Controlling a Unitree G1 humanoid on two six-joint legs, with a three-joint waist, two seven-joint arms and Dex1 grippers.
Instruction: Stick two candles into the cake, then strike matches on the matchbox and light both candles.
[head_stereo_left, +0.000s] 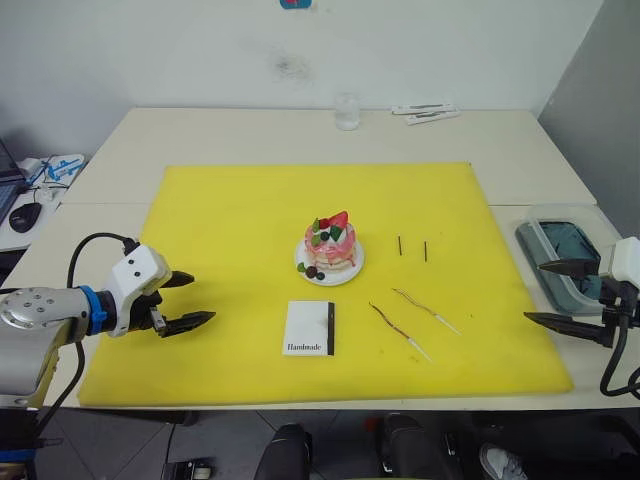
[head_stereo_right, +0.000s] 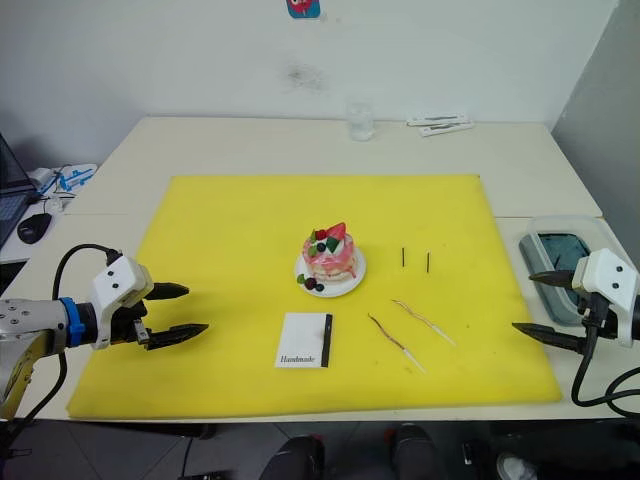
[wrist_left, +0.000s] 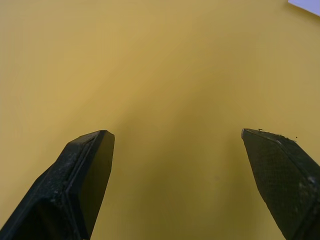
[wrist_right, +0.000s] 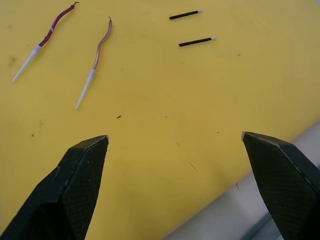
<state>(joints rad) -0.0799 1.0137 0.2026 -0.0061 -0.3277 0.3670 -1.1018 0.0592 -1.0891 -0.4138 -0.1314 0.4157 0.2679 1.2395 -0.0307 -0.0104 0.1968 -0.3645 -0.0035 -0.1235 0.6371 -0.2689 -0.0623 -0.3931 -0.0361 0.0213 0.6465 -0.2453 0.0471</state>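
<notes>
The left gripper (head_stereo_left: 190, 301) and right gripper (head_stereo_left: 556, 292) hover wide open and empty at opposite edges of the yellow rectangular mat (head_stereo_left: 230, 215). Nearest lie the flat white matchbox (head_stereo_left: 309, 328) and two wavy reddish-brown candles (head_stereo_left: 398, 329) (head_stereo_left: 426, 311); farther, the pink-and-white round cake (head_stereo_left: 330, 248) beside two short dark matches (head_stereo_left: 400, 245) (head_stereo_left: 425, 251).
</notes>
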